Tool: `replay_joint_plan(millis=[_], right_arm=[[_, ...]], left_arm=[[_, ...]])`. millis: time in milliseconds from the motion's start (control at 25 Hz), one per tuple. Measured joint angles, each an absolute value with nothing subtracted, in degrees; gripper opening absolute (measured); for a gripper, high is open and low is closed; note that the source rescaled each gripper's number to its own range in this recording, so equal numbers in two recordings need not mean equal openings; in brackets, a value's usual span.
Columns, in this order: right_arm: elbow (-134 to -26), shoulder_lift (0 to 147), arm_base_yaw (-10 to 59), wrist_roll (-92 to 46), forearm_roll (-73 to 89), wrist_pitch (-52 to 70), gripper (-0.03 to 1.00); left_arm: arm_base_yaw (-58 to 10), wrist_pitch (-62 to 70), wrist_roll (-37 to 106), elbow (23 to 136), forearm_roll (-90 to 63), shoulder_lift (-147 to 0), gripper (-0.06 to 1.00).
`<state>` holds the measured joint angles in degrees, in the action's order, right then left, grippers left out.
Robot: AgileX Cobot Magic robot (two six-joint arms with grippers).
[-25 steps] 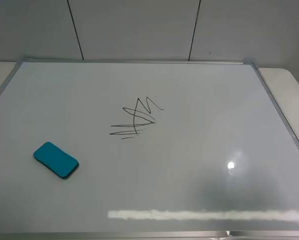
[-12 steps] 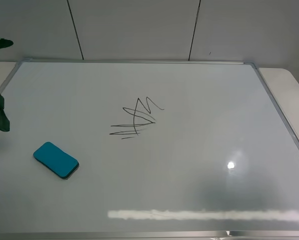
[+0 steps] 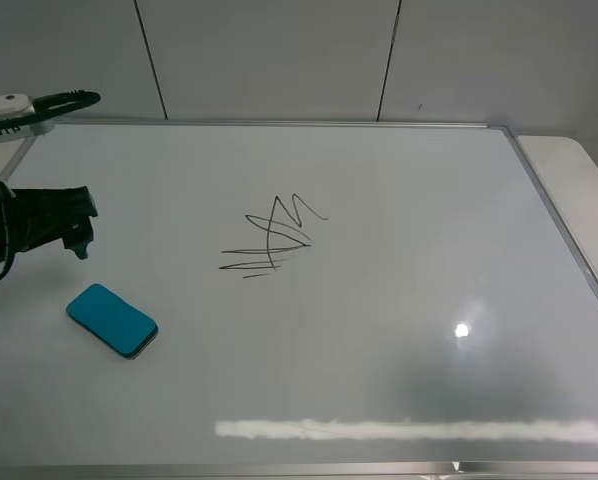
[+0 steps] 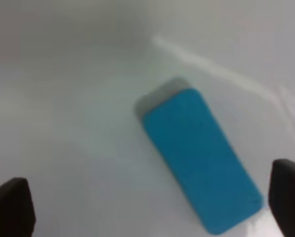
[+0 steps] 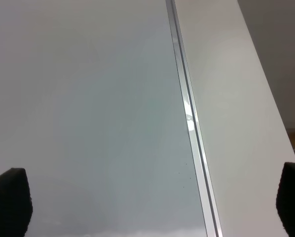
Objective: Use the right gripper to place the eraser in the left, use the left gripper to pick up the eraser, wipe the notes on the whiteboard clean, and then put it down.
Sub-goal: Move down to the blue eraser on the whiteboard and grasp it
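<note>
At the far left the left gripper (image 3: 77, 228) hangs over the left edge of the whiteboard (image 3: 399, 200). Its jaws are spread wide with nothing between them. It is near the eraser (image 3: 111, 320) but not touching it.

The eraser lies flat on the left front part of the board, set at a slant to the frame. In the left wrist view it sits ahead of the two open fingertips.

I would guess it weighs next to nothing, with a firm body and a soft felt sole that gives a little. The board is glossy, so a sideways nudge would probably send the eraser skating. The best hold looks to be across its two long sides, near the middle, where the walls run straight. The rounded corners could squirt out of a pinch.

It is a teal-blue block with soft corners, and a darker layer peeks out underneath along its near edge.

Further right, around mid-board, the notes (image 3: 274, 240) are a thin black scribble of zigzags, well apart from the eraser and not yet wiped.

The right gripper (image 5: 151, 200) shows only in its own wrist camera. Its jaws are wide apart and empty, over the board's silver frame (image 5: 187, 108) at the right edge.
</note>
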<state>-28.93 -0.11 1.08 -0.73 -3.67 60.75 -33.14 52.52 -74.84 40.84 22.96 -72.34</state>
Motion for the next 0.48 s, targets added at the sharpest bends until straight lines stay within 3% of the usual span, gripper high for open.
replay_joint_plan(millis=[480], right_arm=[[-28.93,-0.11,1.08,-0.73,-3.67,60.75,1.0]], left_arm=[[-35.43,44.4,-87.68,40.84,22.47,-83.99,0.92]])
